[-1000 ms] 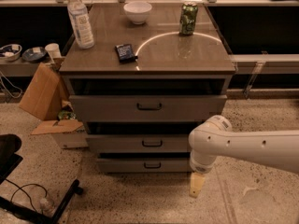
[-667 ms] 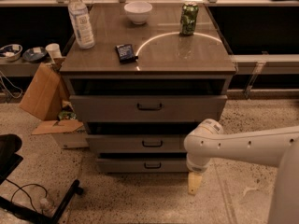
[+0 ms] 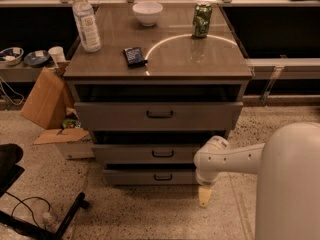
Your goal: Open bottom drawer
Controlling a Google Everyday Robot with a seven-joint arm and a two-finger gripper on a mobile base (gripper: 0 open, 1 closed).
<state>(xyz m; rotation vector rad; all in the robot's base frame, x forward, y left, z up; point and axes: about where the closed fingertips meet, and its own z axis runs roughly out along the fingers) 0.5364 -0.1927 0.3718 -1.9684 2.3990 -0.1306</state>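
The bottom drawer (image 3: 135, 177) is the slimmest grey front of the three, low in the cabinet, with a small dark pull handle (image 3: 163, 177) at its centre. It stands slightly out from the cabinet. My gripper (image 3: 204, 196) hangs from the white arm (image 3: 225, 159) just above the floor. It is off the drawer's right end, to the right of the handle and a little below it. It is not touching the handle.
The mid-height drawer (image 3: 130, 154) and the tallest top drawer (image 3: 115, 116) sit slightly out too. On the cabinet top are a water bottle (image 3: 86, 21), a white bowl (image 3: 147, 12), a green can (image 3: 202, 20) and a dark packet (image 3: 134, 56). A cardboard box (image 3: 47, 101) stands at the left, a chair base (image 3: 65, 216) at lower left.
My arm has swung left toward the cabinet, and the gripper has moved left with it, close to the bottom drawer's right end. The drawers have not moved.
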